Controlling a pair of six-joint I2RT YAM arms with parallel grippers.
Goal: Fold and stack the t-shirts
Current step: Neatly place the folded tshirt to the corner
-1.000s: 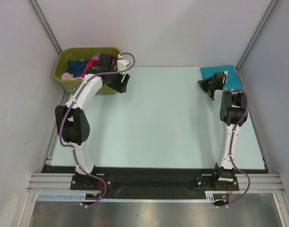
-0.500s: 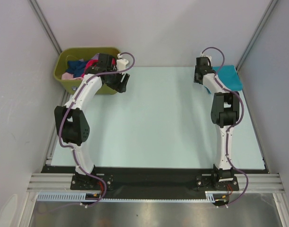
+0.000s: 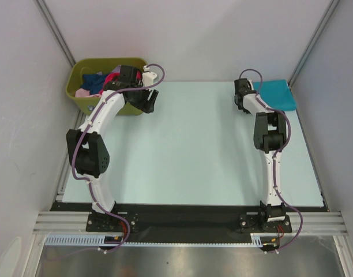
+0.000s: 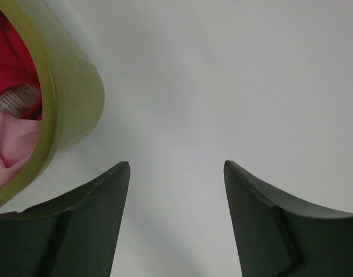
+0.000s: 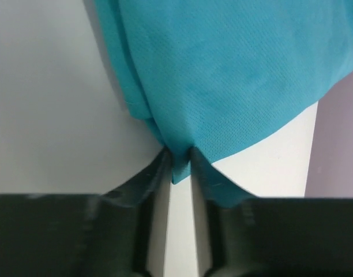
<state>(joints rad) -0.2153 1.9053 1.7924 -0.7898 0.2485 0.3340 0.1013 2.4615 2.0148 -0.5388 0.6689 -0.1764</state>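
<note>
A folded teal-blue t-shirt [image 3: 277, 92] lies at the table's far right corner. My right gripper [image 3: 244, 99] is at its left edge. In the right wrist view the gripper [image 5: 177, 156] is shut on a corner of the teal cloth [image 5: 222, 69]. Several other t-shirts [image 3: 98, 81] lie bundled in the olive-green bin [image 3: 72, 86] at the far left. My left gripper [image 3: 147, 101] is just right of the bin. In the left wrist view it [image 4: 176, 167] is open and empty over bare table, with magenta-red cloth [image 4: 15, 52] and pale pink cloth [image 4: 9, 138] inside the bin [image 4: 67, 92].
Grey walls close in the table on the left, back and right. The teal shirt lies close to the right wall. The table's light surface [image 3: 194, 144] spreads between the two arms.
My right gripper has swung from over the teal shirt to its left edge and is now pinching a corner of it. The left arm has not moved.
</note>
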